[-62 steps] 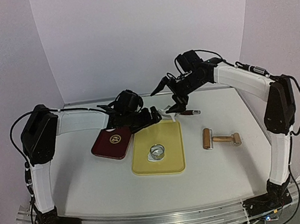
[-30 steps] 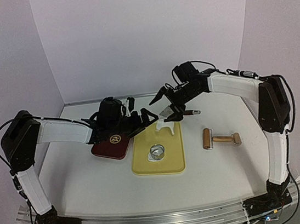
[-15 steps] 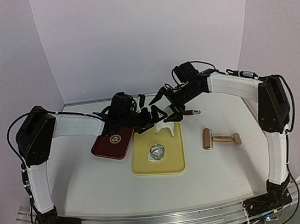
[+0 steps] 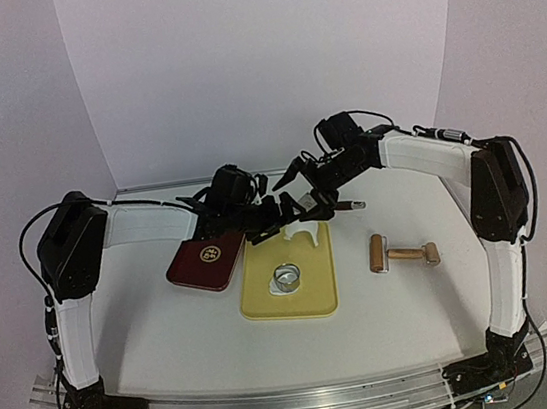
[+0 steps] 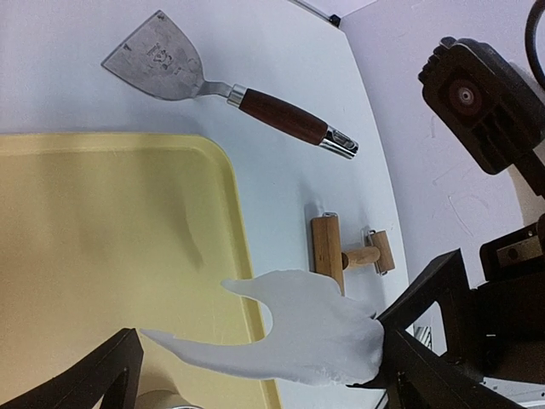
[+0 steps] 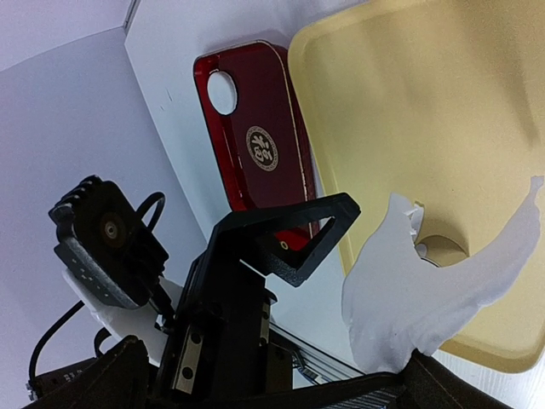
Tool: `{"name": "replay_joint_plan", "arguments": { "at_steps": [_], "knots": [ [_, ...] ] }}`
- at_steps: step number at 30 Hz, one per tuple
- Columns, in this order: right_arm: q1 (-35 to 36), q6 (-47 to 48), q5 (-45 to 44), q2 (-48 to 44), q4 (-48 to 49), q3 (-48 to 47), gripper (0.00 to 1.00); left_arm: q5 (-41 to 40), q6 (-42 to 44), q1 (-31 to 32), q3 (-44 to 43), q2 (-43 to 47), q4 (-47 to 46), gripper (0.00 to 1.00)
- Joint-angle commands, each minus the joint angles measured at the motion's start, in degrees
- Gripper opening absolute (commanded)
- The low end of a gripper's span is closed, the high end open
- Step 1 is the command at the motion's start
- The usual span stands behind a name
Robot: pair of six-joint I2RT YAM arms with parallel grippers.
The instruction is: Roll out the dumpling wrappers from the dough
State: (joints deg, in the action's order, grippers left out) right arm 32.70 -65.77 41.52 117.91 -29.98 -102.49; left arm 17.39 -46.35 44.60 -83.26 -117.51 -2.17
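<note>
Illegible gold round emblem [image 6: 261, 146] on red board [image 6: 266, 98]; illegible stamp [image 5: 163, 53] on scraper blade [image 5: 145, 68].

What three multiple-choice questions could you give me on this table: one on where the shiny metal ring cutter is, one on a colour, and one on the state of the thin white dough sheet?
1. Where does the shiny metal ring cutter sit?
A) on the flat yellow tray
B) inside a glass bowl
C) on a steel shelf

2. What colour is the glossy board with the round hole?
A) green
B) dark red
C) blue

3. How is the thin white dough sheet?
A) lying flat
B) hanging in the air
C) rolled into a ball

Answers:
1 A, the top view shows it standing inside the tray's rim.
2 B, the right wrist view shows it dark red.
3 B, both wrist views show it dangling with its ragged edges free.
</note>
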Motion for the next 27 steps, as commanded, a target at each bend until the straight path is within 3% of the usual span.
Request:
{"name": "replay_joint_plan", "arguments": {
  "at_steps": [1, 7, 13, 27],
  "knots": [
    [0.44, 0.2, 2.46, -1.23, 1.5, -2.87, 0.94, -6.61, 0.31, -0.39, -1.15, -1.8, 5.69, 0.99],
    [0.44, -0.14, 2.34, -1.36, 1.76, -2.65, 0.94, -4.45, 0.15, -0.91, 4.21, 1.19, -3.74, 0.99],
    [0.39, -1.1, 3.38, -1.12, 2.84, -3.15, 0.94, -2.72, -0.93, -1.74, 6.76, 1.59, -7.34, 0.99],
    [0.36, -2.98, 5.49, -1.61, 5.75, -2.62, 0.94, -4.68, -2.04, -3.53, 4.83, -0.24, -4.79, 1.0]
  ]
}}
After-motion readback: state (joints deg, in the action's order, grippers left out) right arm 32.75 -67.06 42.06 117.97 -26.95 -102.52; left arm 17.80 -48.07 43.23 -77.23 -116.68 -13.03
